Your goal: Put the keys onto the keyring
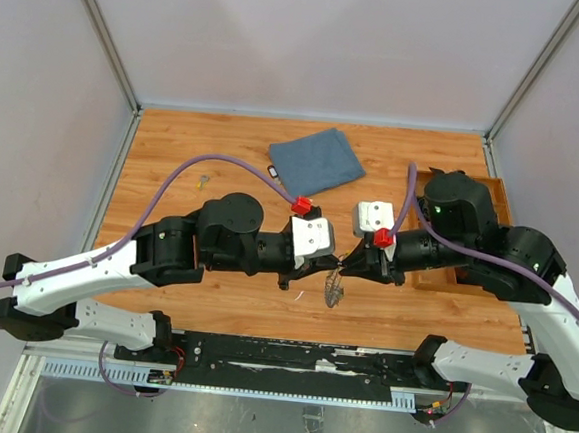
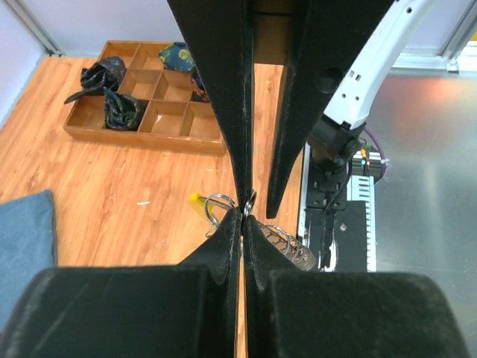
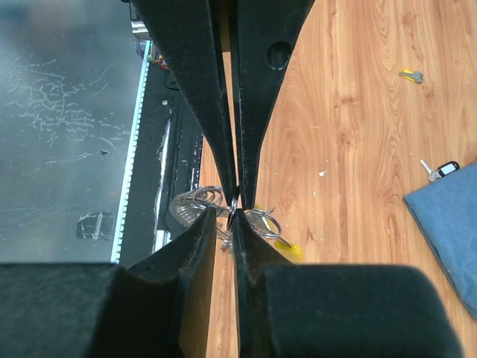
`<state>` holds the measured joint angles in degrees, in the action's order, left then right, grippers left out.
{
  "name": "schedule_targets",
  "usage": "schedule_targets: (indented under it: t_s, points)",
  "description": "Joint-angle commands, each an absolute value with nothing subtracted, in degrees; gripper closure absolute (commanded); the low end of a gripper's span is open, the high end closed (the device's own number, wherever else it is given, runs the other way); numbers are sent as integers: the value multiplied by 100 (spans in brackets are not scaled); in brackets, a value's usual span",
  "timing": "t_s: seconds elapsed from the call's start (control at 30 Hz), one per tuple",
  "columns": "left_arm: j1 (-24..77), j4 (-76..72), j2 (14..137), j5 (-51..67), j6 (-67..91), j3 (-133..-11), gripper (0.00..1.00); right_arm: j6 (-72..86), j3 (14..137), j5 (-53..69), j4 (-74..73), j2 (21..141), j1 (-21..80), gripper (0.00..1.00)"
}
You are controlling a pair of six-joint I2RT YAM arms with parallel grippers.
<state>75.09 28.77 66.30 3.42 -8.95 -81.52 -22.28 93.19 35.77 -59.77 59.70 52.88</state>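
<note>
1. The keyring (image 1: pixel 335 290), a thin grey beaded wire loop, is held above the surface (image 1: pixel 392 310) and hangs below the meeting tips of both hands.
2. The left hand (image 2: pixel 244 216) is pinched shut on the keyring's wire. The right hand (image 3: pixel 226 218) faces it tip to tip, narrowly parted about the same wire.
3. A yellow-headed key (image 3: pixel 287 247) appears to hang from the keyring. The loose keys (image 3: pixel 411 74) lie flat well apart, nearer the left arm.

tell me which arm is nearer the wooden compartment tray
Right. The right arm reaches across over the wooden tray, covering part of it in the top view. The left arm lies well to the tray's left, only its tip reaching mid-table.
</note>
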Motion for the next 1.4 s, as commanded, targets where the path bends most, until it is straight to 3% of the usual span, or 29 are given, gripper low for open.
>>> schedule_targets:
  t_s: [0.0, 0.17, 0.4, 0.87, 1.37]
  points:
    - [7506, 2465, 6420, 183, -821, -8025, 100, -2312, 9205, 3720, -5501, 5664, 5405, 81]
    - [7506, 1657, 5895, 114, -535, -7474, 99, -2088, 8382, 3420, -4181, 4892, 5405, 68]
    - [7506, 379, 5131, 85, -111, -6604, 100, -1317, 7068, 3111, -2020, 3971, 5406, 69]
    - [7506, -1453, 4468, 677, 341, -5503, 99, 241, 5839, 3597, 747, 3901, 5405, 69]
    - [7506, -1494, 4596, 721, 340, -5554, 99, 352, 5874, 4328, 748, 4152, 5407, 72]
